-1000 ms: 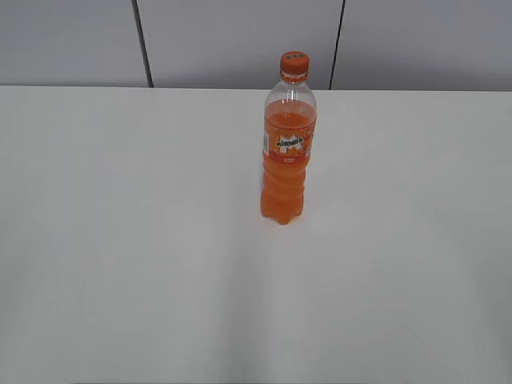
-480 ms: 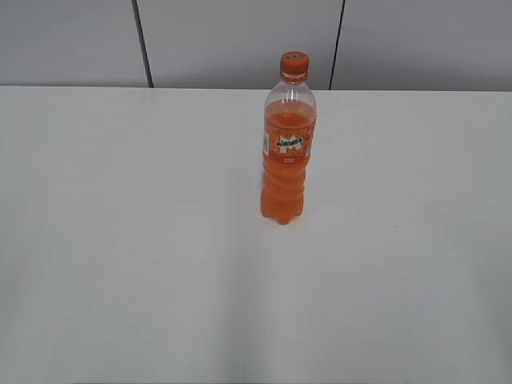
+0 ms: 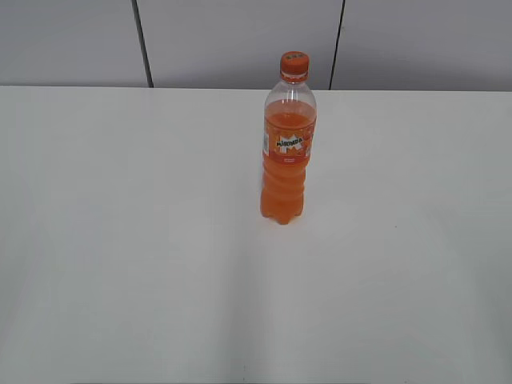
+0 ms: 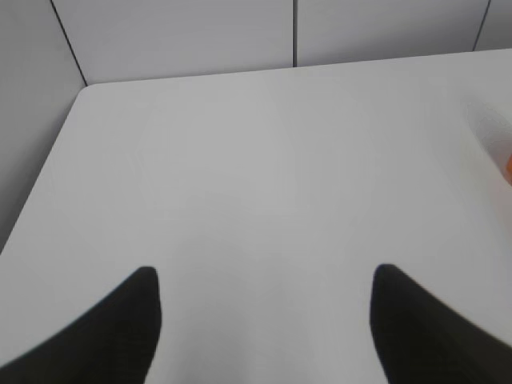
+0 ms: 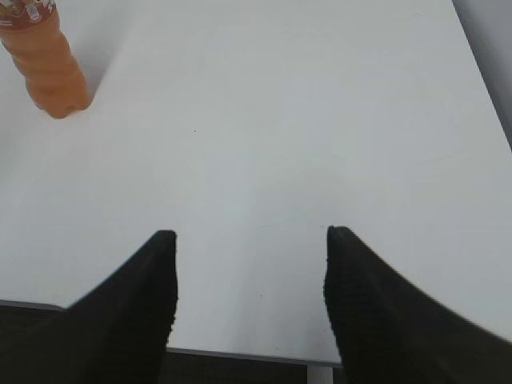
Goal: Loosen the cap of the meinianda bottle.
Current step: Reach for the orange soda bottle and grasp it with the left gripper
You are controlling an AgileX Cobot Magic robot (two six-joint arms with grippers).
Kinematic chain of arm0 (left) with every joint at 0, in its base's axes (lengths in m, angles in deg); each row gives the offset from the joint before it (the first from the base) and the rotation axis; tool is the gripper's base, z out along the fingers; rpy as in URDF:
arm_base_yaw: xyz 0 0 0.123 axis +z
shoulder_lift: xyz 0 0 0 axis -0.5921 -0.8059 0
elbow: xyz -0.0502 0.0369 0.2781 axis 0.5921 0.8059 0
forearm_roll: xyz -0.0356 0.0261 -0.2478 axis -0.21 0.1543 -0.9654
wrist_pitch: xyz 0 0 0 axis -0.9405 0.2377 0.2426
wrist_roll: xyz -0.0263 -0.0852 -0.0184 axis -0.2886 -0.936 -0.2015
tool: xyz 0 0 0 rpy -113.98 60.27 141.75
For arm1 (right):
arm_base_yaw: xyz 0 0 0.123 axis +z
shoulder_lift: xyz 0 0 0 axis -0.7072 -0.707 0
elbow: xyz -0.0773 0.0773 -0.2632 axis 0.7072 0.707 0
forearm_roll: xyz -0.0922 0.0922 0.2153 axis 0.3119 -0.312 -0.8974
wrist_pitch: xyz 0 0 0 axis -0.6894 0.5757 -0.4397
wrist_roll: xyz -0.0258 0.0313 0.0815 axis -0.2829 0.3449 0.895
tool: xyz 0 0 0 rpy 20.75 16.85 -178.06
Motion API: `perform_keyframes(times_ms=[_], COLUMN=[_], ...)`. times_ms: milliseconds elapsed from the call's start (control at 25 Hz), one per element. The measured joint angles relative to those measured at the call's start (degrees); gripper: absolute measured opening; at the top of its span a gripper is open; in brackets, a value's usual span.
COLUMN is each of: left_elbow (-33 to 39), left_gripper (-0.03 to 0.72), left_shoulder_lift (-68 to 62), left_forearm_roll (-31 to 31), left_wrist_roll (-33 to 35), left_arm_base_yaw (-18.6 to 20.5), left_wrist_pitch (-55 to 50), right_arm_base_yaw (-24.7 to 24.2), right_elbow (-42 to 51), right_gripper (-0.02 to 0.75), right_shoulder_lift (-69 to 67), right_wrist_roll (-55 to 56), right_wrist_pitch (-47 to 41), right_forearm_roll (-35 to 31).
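The meinianda bottle [image 3: 286,152] stands upright on the white table [image 3: 120,240], right of the middle, with its orange cap [image 3: 294,63] on top. Neither gripper shows in the exterior view. In the right wrist view the bottle's lower part [image 5: 48,68] stands at the top left, far ahead of my right gripper [image 5: 250,240], which is open and empty near the table's front edge. In the left wrist view my left gripper [image 4: 264,276] is open and empty over bare table; an orange sliver of the bottle [image 4: 508,166] shows at the right edge.
Grey wall panels [image 3: 240,40] stand behind the table's far edge. The table's rounded far left corner [image 4: 84,88] shows in the left wrist view. The table's front edge [image 5: 240,352] lies just under my right gripper.
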Motion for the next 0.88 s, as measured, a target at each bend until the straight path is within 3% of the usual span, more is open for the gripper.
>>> perform_keyframes(times_ms=[440, 680, 880], left_elbow=[-0.35, -0.48, 3.85], left_gripper=[0.499, 0.499, 0.499], left_shoulder_lift=[0.00, 0.00, -0.04], left_forearm_roll=[0.21, 1.00, 3.74], left_wrist_roll=[0.00, 0.00, 0.00], left_arm_base_yaw=[0.00, 0.00, 0.00], left_wrist_pitch=[1.07, 14.34, 28.12], right_arm_base_yaw=[0.00, 0.00, 0.00], right_elbow=[0.00, 0.00, 0.00], right_gripper=[0.442, 0.442, 0.442], right_shoulder_lift=[0.00, 0.00, 0.00], right_wrist_roll=[0.00, 0.00, 0.00], right_wrist_pitch=[0.00, 0.00, 0.00], right_forearm_roll=[0.00, 0.00, 0.00])
